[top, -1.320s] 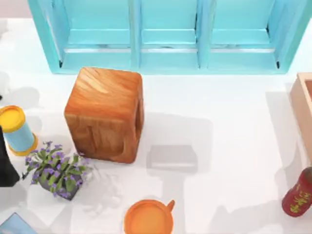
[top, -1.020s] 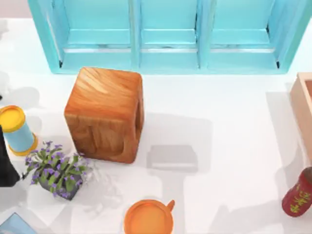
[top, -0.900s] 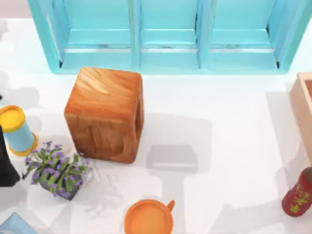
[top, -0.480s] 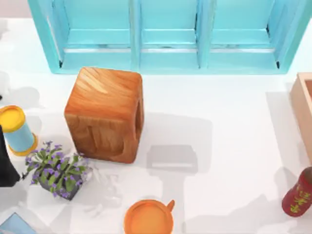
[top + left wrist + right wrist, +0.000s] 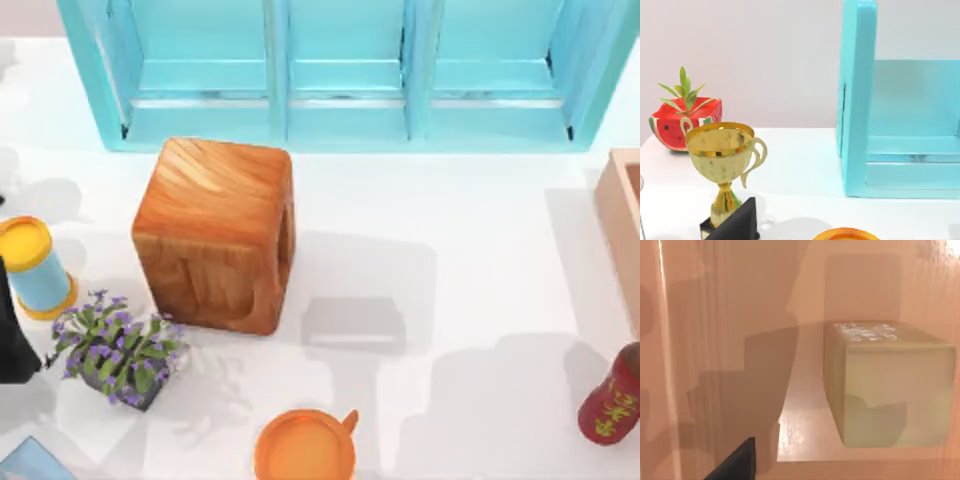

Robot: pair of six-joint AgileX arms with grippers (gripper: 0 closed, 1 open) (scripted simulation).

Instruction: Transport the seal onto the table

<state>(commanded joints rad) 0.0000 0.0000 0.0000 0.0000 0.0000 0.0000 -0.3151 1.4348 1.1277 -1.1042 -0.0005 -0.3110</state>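
Seal (image 5: pixel 890 385): tan block resting inside a pale wooden box (image 5: pixel 622 225), seen close in the right wrist view.
Box: cut off at the table's (image 5: pixel 450 220) right edge.
Right gripper: jaw state cannot be told.
Left arm: dark sliver at far left.

One wooden cube (image 5: pixel 215 235), one turquoise shelf unit (image 5: pixel 340 70), one potted plant (image 5: pixel 118 350), one orange cup (image 5: pixel 305 447), one red bottle (image 5: pixel 612 397), one trophy (image 5: pixel 725 170), one seal (image 5: pixel 887 382).

A dark part of my left arm (image 5: pixel 12 335) is sitting at the top view's left edge, below the middle.
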